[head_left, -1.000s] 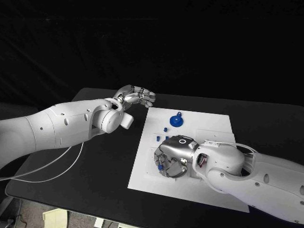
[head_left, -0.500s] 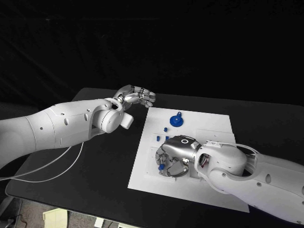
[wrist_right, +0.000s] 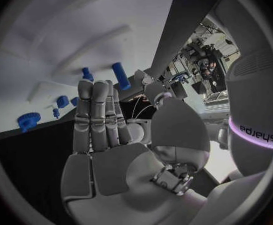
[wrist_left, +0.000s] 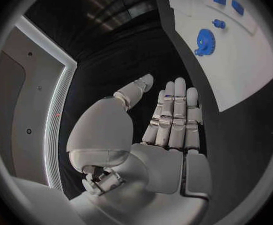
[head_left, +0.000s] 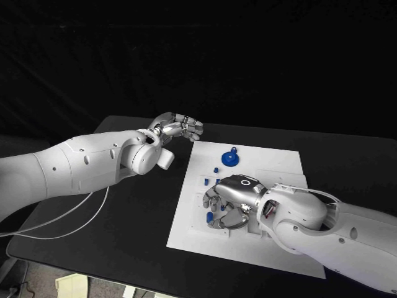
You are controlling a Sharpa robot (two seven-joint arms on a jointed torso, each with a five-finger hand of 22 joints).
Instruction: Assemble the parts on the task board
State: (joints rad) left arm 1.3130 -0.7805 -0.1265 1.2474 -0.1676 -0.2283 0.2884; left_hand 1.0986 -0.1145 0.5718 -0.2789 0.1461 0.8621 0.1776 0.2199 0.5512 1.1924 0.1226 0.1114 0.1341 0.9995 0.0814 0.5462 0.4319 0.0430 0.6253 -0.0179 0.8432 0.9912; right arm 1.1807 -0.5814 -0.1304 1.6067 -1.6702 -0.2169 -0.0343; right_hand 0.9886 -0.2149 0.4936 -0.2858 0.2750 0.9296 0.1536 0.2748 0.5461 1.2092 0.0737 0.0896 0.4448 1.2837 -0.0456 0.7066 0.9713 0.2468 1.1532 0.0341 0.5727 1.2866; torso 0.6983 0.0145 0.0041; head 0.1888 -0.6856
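Parts sit on the task board, the white plate in the middle of the black table: in the head view you see a blue gear near the board's far edge, small blue pegs in a row closer in, and one more blue part just beside the fingers of your right hand. That hand hangs low over the board's left half, fingers curled down toward the part; whether they are pinching it or only touching, you cannot tell here. Your left hand hovers off the board's far left corner, fingers together and holding nothing, probably parked so the right has room. In the left wrist view, the left hand lies flat with fingers straight and side by side, nothing in it; the gear lies flat on the board beyond the fingertips, with more pegs past it. In the right wrist view, the right hand shows straight fingers raised toward the board, and a short blue cylinder sits just beyond their tips, its long axis standing upright from the board; contact is unclear. The gear lies farther off.
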